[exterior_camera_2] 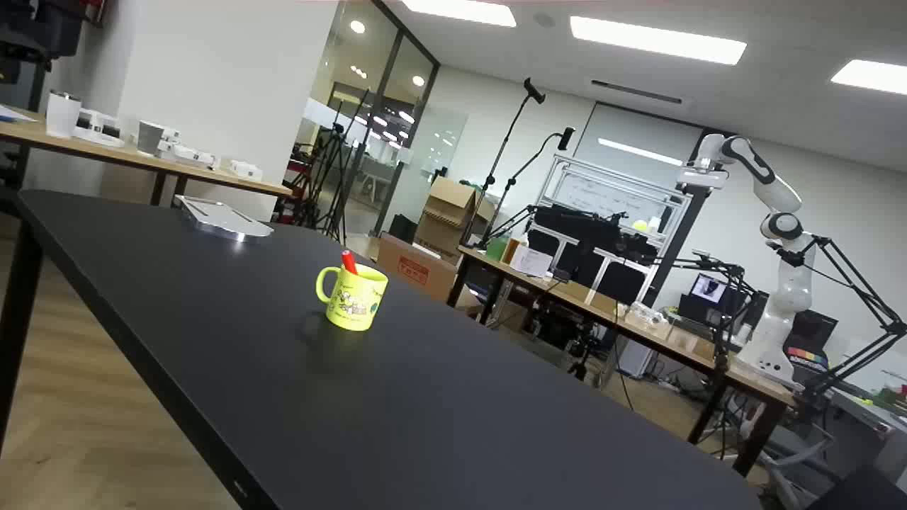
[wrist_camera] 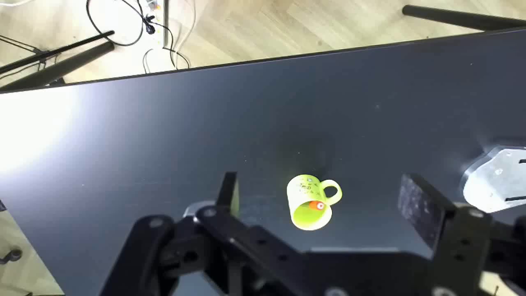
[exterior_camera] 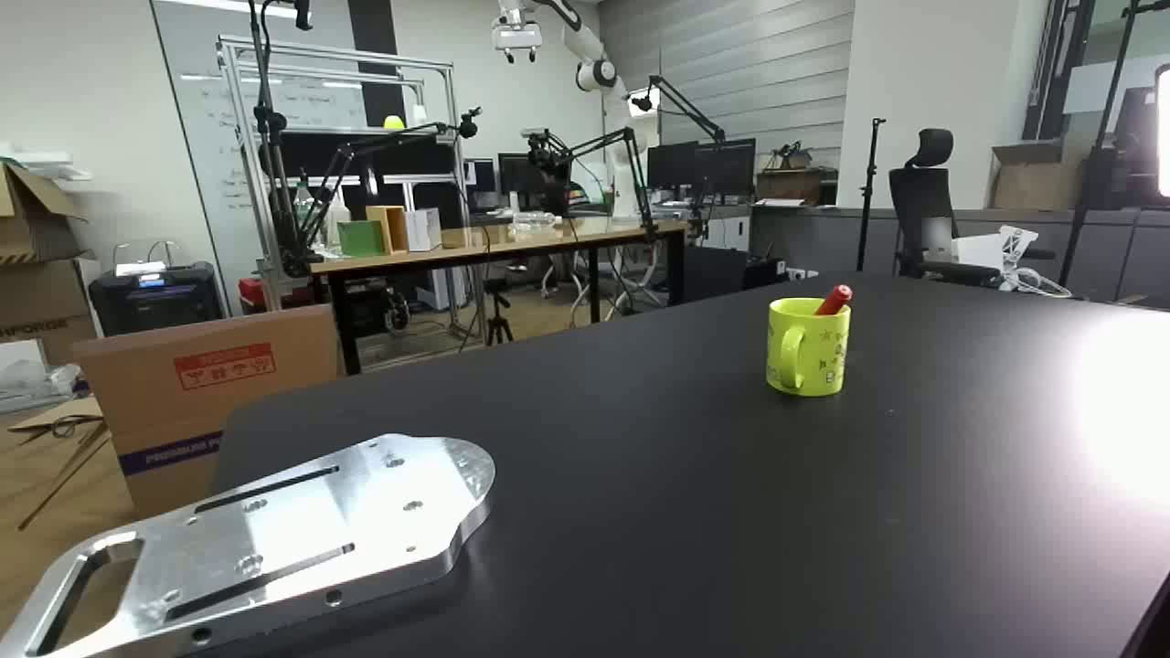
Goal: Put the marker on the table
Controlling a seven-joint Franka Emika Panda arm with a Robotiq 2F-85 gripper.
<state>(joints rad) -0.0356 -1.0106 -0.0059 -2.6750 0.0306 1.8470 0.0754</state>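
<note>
A red marker (exterior_camera: pixel 834 300) stands tilted inside a yellow-green mug (exterior_camera: pixel 793 366), its end above the rim. In another exterior view the marker (exterior_camera_2: pixel 348 262) leans toward the handle side of the mug (exterior_camera_2: pixel 356 297). The mug is upright on the black table (exterior_camera: pixel 640 512). In the wrist view I look down on the mug (wrist_camera: pixel 302 191), with the marker's red end (wrist_camera: pixel 315 205) inside near the handle. My gripper (wrist_camera: pixel 322 193) is open and empty, its fingers apart on either side of the mug in the picture, above the table. It is not in either exterior view.
A silver metal plate (exterior_camera: pixel 302 539) lies near the table's end and shows at the right of the wrist view (wrist_camera: pixel 499 179). Cardboard boxes (exterior_camera: pixel 215 384) stand on the floor beyond that end. A white robot arm (exterior_camera_2: pixel 779 276) stands at a separate wooden table (exterior_camera_2: pixel 602 304) in the background.
</note>
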